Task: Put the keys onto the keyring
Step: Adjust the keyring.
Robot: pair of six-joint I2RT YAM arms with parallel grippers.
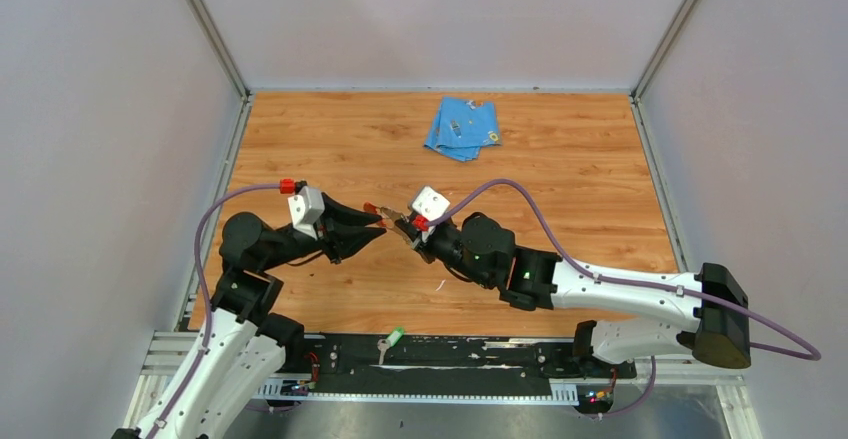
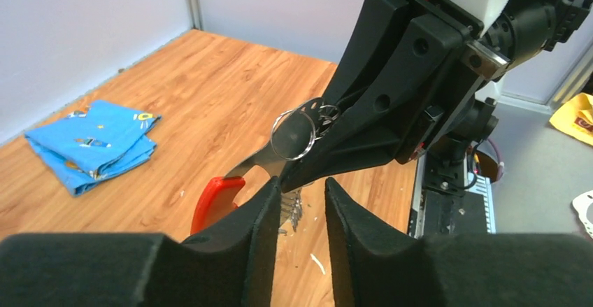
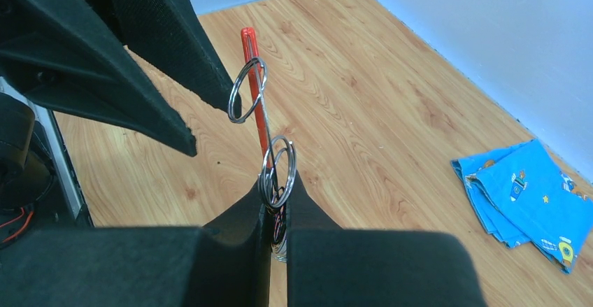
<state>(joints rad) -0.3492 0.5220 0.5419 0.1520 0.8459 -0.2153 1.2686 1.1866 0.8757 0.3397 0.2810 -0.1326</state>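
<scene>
Above the middle of the table, my left claw (image 2: 301, 189) stands with its jaws a little parted and nothing pinched between them. Its tips sit just beside the keyring (image 2: 266, 159).

My right claw (image 3: 277, 189) faces it, clenched on the keyring's silver end and holding it in the air, red-edged end pointing toward my left claw. Two wire rings (image 3: 245, 101) hang on the keyring, one just beside a left fingertip. A toothed silver blade (image 2: 295, 209) dangles below. I judge it to be one of the keys, though its head is hidden, and I cannot tell whether it is fully threaded.

The green-headed key (image 1: 390, 339) lies well apart on the black rail (image 1: 450, 354) at the table's near edge, between my arm bases. A folded blue cloth (image 1: 463, 127) rests near the far edge.

I see these risks:
- If that blade is only half on its ring, my open left jaws no longer steady it, and it may slide off and drop.
- A left fingertip could hook the nearby ring when I pull back, and twist or tug the thin keyring out of my right claw's narrow pinch.
- The green-headed key is tiny and lies flat on the rail, so a poor approach may push it away instead of lifting it.
</scene>
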